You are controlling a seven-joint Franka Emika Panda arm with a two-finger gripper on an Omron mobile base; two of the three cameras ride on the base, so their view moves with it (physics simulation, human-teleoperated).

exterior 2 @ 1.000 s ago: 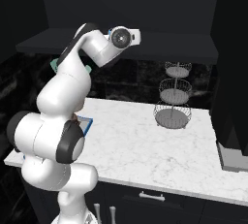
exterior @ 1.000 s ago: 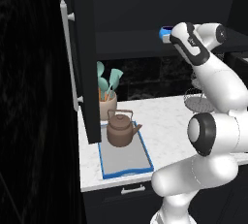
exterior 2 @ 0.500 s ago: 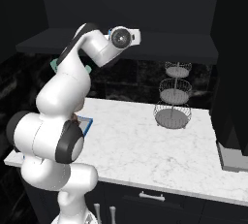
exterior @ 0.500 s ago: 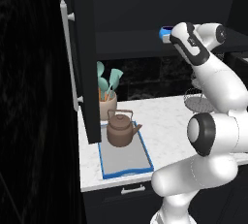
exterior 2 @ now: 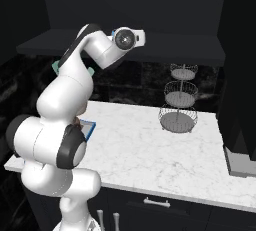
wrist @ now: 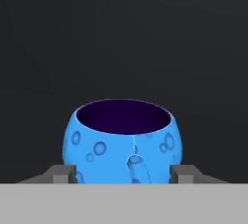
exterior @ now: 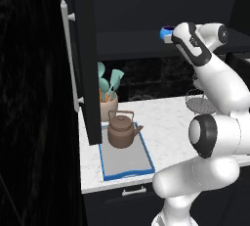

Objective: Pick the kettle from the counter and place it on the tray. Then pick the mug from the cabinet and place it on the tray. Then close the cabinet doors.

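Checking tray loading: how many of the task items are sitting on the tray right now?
1. The kettle sits on the tray. The mug is up on the cabinet shelf, between the gripper fingertips.

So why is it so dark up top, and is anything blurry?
Left base view: the cabinet interior is nearly black, while the counter is bright. Hand view: the mug looks sharp and vivid against dim grey. Right base view: crisp, no glare.
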